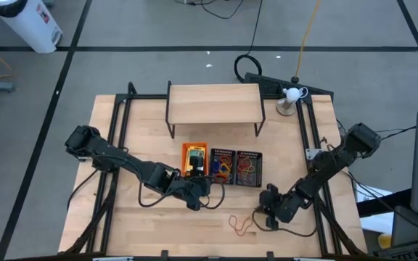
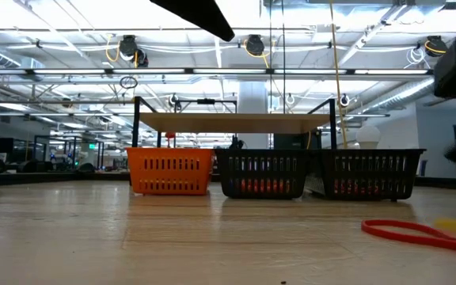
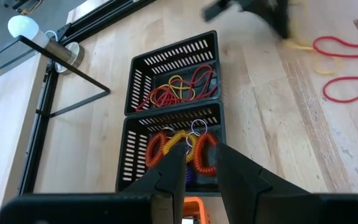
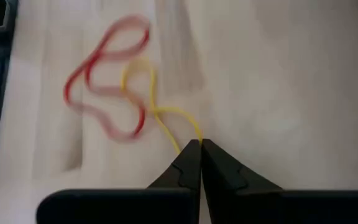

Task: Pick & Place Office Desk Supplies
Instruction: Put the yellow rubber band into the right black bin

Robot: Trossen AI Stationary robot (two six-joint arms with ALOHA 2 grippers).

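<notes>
I have the right claw (image 4: 199, 144) low on the table at the lower right of the overhead picture, its fingers pinched together on the end of a yellow rubber band (image 4: 143, 87). A red rubber band (image 4: 104, 81) lies loose on the wood just beside it, the two loops overlapping. The left claw (image 3: 199, 163) hangs above the trays at the centre of the overhead picture, with its fingers parted and nothing between them.

My read is that the job is well along. The three trays sit in a row in front of the wooden shelf (image 1: 213, 103): the orange tray (image 1: 194, 159) on the left holds a crayon box, the middle black tray (image 3: 169, 149) holds coiled orange loops and a ring or two, and the far black tray (image 3: 174, 73) holds a tangle of red and yellow bands. What remains, as far as I can see, is the yellow band now in my grip and the red one still on the table; both need to go into a tray.

The table (image 1: 122, 232) is pale wood planking on a black frame, with a small lamp (image 1: 290, 96) at its upper right corner. Around it is a grey floor crossed by dark lines, and from table height I see a large hall with bright ceiling lights and cabling.
</notes>
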